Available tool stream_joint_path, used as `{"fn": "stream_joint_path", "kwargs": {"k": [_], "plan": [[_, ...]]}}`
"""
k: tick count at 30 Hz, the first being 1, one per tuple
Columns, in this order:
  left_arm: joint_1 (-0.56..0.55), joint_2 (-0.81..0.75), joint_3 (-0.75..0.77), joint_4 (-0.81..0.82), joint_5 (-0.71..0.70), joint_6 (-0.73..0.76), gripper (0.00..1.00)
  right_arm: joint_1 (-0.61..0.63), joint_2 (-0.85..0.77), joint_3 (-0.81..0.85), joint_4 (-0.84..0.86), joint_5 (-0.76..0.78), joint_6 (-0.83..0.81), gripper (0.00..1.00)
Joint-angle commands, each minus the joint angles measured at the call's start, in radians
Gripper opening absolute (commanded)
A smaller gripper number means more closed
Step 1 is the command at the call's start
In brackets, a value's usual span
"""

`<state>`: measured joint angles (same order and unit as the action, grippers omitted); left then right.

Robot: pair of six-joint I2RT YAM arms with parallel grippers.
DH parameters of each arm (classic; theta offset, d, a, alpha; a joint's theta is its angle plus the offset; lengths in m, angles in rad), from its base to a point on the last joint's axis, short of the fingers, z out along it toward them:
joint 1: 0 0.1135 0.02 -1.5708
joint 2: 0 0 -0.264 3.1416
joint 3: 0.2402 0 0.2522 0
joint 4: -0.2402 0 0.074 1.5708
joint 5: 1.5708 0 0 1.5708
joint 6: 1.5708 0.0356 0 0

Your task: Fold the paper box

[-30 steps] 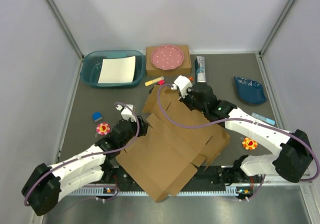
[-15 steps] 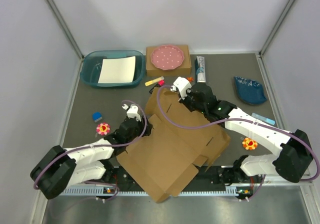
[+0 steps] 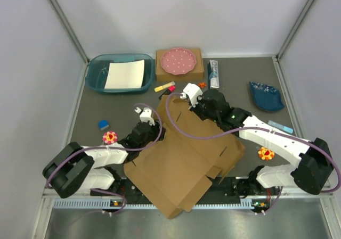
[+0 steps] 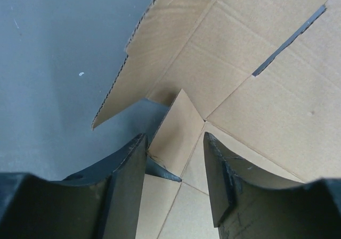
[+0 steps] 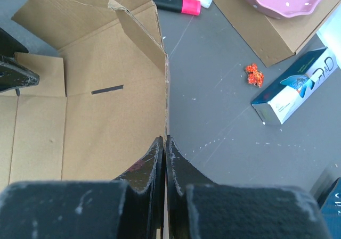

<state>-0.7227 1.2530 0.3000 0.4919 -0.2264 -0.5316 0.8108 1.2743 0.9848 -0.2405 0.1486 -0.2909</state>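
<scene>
The left gripper has moved closer to the paper box in the middle of the table, jaws half open around a small flap. The right gripper pinches a side wall tight to keep it standing.

Left of the paper box, left arm: white shells over black joints, bulky black shoulder block, looping purple cable. Right of the paper box, right arm: same white and black, second purple cable, small green light. On the left gripper, black wedge fingers, scuffed edges. On the right gripper, black fingers flecked with pale scratches.
</scene>
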Motion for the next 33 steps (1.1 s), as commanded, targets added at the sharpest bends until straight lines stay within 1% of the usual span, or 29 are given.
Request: {"fn": "stream_joint_path", "kwargs": {"k": [1, 4, 6, 7, 8, 12, 14, 16, 17, 18, 22, 26, 28, 29, 31, 32, 33], "plan": [[-0.003, 0.04, 0.022, 0.098, 0.018, 0.01, 0.45, 0.016, -0.021, 0.052, 0.001, -0.017, 0.012, 0.0], [-0.004, 0.042, -0.004, 0.145, 0.05, 0.007, 0.37, 0.016, -0.023, 0.052, 0.0, -0.015, 0.01, 0.0], [-0.003, 0.037, -0.012, 0.172, 0.074, 0.015, 0.28, 0.016, -0.024, 0.052, -0.002, -0.015, 0.012, 0.0], [-0.004, 0.028, -0.03, 0.192, 0.093, 0.021, 0.26, 0.016, -0.024, 0.052, -0.002, -0.015, 0.015, 0.0], [-0.004, 0.022, -0.041, 0.256, 0.111, 0.027, 0.19, 0.016, -0.024, 0.052, -0.002, -0.015, 0.016, 0.0], [-0.026, 0.009, -0.091, 0.405, 0.205, 0.068, 0.06, 0.019, -0.021, 0.049, -0.002, -0.014, 0.022, 0.0], [-0.053, 0.031, -0.072, 0.404, 0.222, 0.12, 0.04, 0.025, -0.018, 0.048, -0.003, -0.011, 0.025, 0.0], [-0.115, 0.06, -0.056, 0.384, 0.204, 0.16, 0.06, 0.031, -0.015, 0.048, -0.006, -0.011, 0.024, 0.0], [-0.139, 0.069, -0.047, 0.369, 0.144, 0.182, 0.07, 0.034, -0.018, 0.046, -0.009, -0.011, 0.019, 0.0], [-0.186, 0.08, -0.033, 0.349, 0.112, 0.221, 0.07, 0.044, -0.016, 0.045, -0.011, -0.007, 0.016, 0.0], [-0.248, 0.161, -0.022, 0.343, 0.041, 0.26, 0.1, 0.056, -0.015, 0.046, -0.031, 0.019, 0.004, 0.0], [-0.293, 0.187, -0.019, 0.352, -0.028, 0.28, 0.13, 0.064, -0.015, 0.041, -0.039, 0.034, 0.001, 0.0], [-0.299, 0.142, -0.027, 0.346, -0.074, 0.28, 0.16, 0.065, -0.018, 0.041, -0.043, 0.042, 0.001, 0.0], [-0.299, 0.111, -0.03, 0.312, -0.089, 0.286, 0.21, 0.065, -0.02, 0.041, -0.046, 0.045, 0.002, 0.0], [-0.299, 0.001, -0.013, 0.255, -0.145, 0.295, 0.28, 0.065, -0.023, 0.045, -0.052, 0.051, 0.001, 0.0], [-0.299, -0.041, -0.001, 0.158, -0.166, 0.303, 0.33, 0.065, -0.024, 0.043, -0.056, 0.055, -0.001, 0.0], [-0.299, -0.123, 0.014, 0.111, -0.2, 0.303, 0.36, 0.065, -0.029, 0.045, -0.057, 0.06, 0.001, 0.0]]}}
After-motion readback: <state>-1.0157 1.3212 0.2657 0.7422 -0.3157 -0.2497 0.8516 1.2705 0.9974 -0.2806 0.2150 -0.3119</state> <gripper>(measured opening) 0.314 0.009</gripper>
